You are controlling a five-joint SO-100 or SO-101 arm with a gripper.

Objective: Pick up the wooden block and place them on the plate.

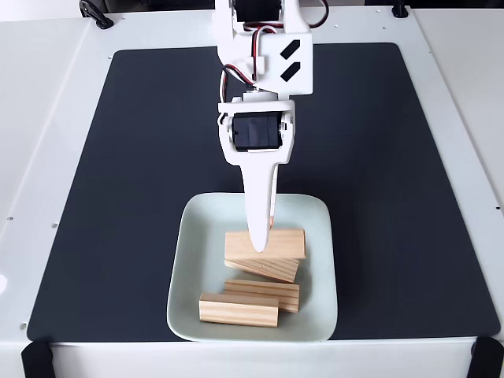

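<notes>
We are looking down in the fixed view at a white table (47, 118) carrying a black mat (142, 173) that is covering most of its middle. The white arm (264, 55) is reaching in from twelve o'clock, red and black wires looping at its upper joint. The plate (193, 236) is sitting at the mat's six o'clock edge.

We are counting four wooden blocks on the plate. One block (287, 242) is lying across the plate's middle, resting on top of a tilted second block (268, 270). A third block (264, 293) is lying just toward six o'clock of those, and a fourth block (238, 310) is lying nearest six o'clock, touching the third.

The gripper (259, 246) is pointing down with its tip over the topmost block. We are seeing a single white finger; the pincer stands partly open, but we cannot tell whether it is holding that block.
</notes>
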